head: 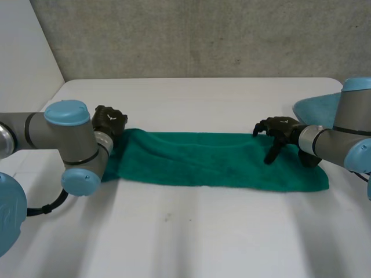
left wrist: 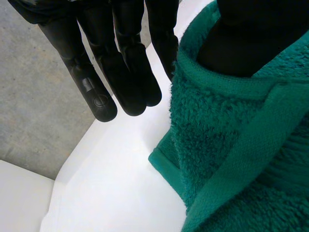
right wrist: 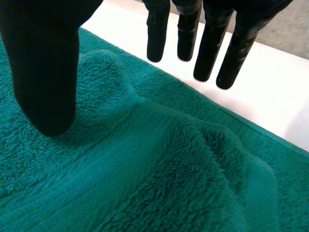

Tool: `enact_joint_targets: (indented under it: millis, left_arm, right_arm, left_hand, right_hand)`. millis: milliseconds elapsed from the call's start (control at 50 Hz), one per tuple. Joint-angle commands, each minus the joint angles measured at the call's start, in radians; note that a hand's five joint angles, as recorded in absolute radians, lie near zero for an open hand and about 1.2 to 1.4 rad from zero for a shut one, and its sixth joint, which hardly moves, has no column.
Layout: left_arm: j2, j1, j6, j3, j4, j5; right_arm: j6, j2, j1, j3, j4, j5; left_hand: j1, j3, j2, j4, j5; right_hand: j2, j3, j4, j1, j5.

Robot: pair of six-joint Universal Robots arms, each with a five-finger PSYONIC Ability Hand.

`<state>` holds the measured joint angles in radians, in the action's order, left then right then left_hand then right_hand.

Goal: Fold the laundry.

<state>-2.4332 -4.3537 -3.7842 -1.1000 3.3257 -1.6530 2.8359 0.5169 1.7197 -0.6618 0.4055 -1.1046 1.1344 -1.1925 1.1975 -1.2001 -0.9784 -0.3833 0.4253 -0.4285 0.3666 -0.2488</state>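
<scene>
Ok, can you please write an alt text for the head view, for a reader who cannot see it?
A green towel lies in a long strip across the white table. The robot's left hand is at the towel's far left corner, and its right hand rests on the towel near the right end, both with fingers open.

Lab: white table [head: 191, 243], concrete wall [head: 203, 35].

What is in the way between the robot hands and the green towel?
Nothing I can see. The left robot hand is at one end of the towel, the right robot hand at the other.
</scene>
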Motion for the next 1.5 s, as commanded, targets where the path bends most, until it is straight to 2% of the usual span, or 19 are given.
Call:
enact_joint_targets:
  millis: [20, 80, 160, 220, 260, 320, 540, 620, 660, 700, 720, 760, 840, 960, 1060, 1180, 1280, 1400, 1500]
  left_arm:
    - [0.005, 0.000, 0.000, 0.000, 0.000, 0.001]
    - [0.005, 0.000, 0.000, 0.002, 0.000, 0.001]
    - [0.005, -0.001, 0.000, 0.002, 0.000, 0.001]
    - [0.005, -0.003, 0.000, 0.002, 0.000, 0.001]
    - [0.005, -0.003, 0.000, 0.000, 0.000, 0.001]
    - [0.006, -0.003, 0.000, 0.000, 0.000, -0.001]
    - [0.014, -0.004, 0.001, 0.000, 0.000, -0.001]
    - [0.014, -0.004, 0.003, 0.000, 0.000, -0.001]
    - [0.016, -0.006, 0.003, 0.000, 0.000, -0.001]
    - [0.016, -0.006, 0.004, 0.000, 0.000, -0.001]
    - [0.016, -0.007, 0.004, -0.001, 0.000, -0.001]
    - [0.016, -0.007, 0.004, -0.001, 0.000, -0.001]
    - [0.017, -0.007, 0.004, -0.008, -0.002, -0.001]
    - [0.046, -0.004, 0.006, -0.030, -0.003, 0.001]
    - [0.092, -0.006, 0.014, -0.050, -0.006, -0.002]
    - [0.206, -0.009, 0.047, -0.130, -0.012, -0.002]
    - [0.356, -0.006, 0.099, -0.251, -0.050, -0.002]
    - [0.506, 0.000, 0.147, -0.380, -0.146, -0.002]
    - [0.626, 0.005, 0.172, -0.506, -0.222, 0.002]
  right_arm:
    - [-0.001, -0.003, 0.000, 0.001, 0.004, 0.002]
    - [-0.001, -0.003, 0.000, -0.004, 0.006, 0.008]
    - [-0.001, -0.003, 0.000, -0.012, 0.007, 0.029]
    - [-0.001, -0.001, 0.000, -0.012, 0.006, 0.032]
    - [-0.001, 0.000, 0.000, -0.012, 0.006, 0.031]
    - [-0.001, 0.002, 0.000, -0.012, 0.006, 0.031]
    - [0.000, 0.009, 0.035, -0.012, 0.006, 0.031]
    - [-0.001, 0.005, 0.038, -0.018, 0.007, 0.032]
    - [-0.003, 0.003, 0.038, -0.028, 0.006, 0.032]
    - [-0.006, 0.005, 0.038, -0.032, 0.006, 0.032]
    - [-0.006, 0.005, 0.038, -0.032, 0.006, 0.032]
    - [-0.007, 0.008, 0.038, -0.032, 0.006, 0.029]
    - [-0.015, 0.035, 0.035, -0.039, 0.007, 0.017]
    - [-0.042, 0.196, 0.023, -0.151, -0.017, -0.043]
    - [-0.157, 0.359, 0.023, -0.287, -0.054, -0.107]
    - [-0.269, 0.529, 0.021, -0.500, -0.120, -0.118]
    - [-0.288, 0.681, 0.020, -0.642, -0.169, -0.118]
    - [-0.340, 0.818, -0.003, -0.762, -0.143, -0.112]
    - [-0.475, 0.911, -0.026, -0.895, -0.009, -0.115]
  left_hand:
    - [0.262, -0.204, 0.199, -0.196, -0.243]
    - [0.262, -0.204, 0.199, -0.196, -0.243]
    - [0.262, -0.204, 0.199, -0.196, -0.243]
    - [0.262, -0.204, 0.199, -0.196, -0.243]
    - [0.262, -0.204, 0.199, -0.196, -0.243]
    - [0.262, -0.204, 0.199, -0.196, -0.243]
    - [0.262, -0.204, 0.199, -0.196, -0.243]
    - [0.262, -0.204, 0.199, -0.196, -0.243]
    - [0.262, -0.204, 0.199, -0.196, -0.243]
    - [0.262, -0.204, 0.199, -0.196, -0.243]
    - [0.262, -0.204, 0.199, -0.196, -0.243]
    - [0.262, -0.204, 0.199, -0.196, -0.243]
    - [0.262, -0.204, 0.199, -0.196, -0.243]
    - [0.262, -0.204, 0.199, -0.196, -0.243]
    - [0.262, -0.204, 0.199, -0.196, -0.243]
    - [0.262, -0.204, 0.199, -0.196, -0.243]
    - [0.262, -0.204, 0.199, -0.196, -0.243]
    - [0.262, -0.204, 0.199, -0.196, -0.243]
    - [0.262, -0.204, 0.199, -0.196, -0.243]
  right_hand:
    - [-0.309, 0.267, -0.264, 0.325, -0.269]
    - [-0.459, 0.417, -0.413, 0.475, -0.419]
    - [-0.459, 0.417, -0.414, 0.476, -0.419]
    - [-0.380, 0.338, -0.335, 0.397, -0.340]
    - [-0.140, 0.098, -0.095, 0.156, -0.100]
    - [-0.054, 0.012, -0.009, 0.071, -0.014]
    - [-0.110, 0.068, -0.064, 0.126, -0.070]
    - [-0.230, 0.188, -0.185, 0.247, -0.190]
    - [-0.370, 0.328, -0.325, 0.387, -0.330]
    - [-0.572, 0.531, -0.527, 0.589, -0.532]
    - [-0.794, 0.753, -0.749, 0.811, -0.754]
    - [-0.992, 0.950, -0.947, 1.009, -0.952]
    - [-1.013, 0.971, -0.968, 1.030, -0.973]
    - [-1.013, 0.971, -0.968, 1.030, -0.973]
    - [-1.013, 0.971, -0.968, 1.030, -0.973]
    - [-1.013, 0.971, -0.968, 1.030, -0.973]
    - [-1.013, 0.971, -0.968, 1.030, -0.973]
    - [-1.013, 0.971, -0.968, 1.030, -0.973]
    - [-1.013, 0.971, -0.968, 1.030, -0.973]
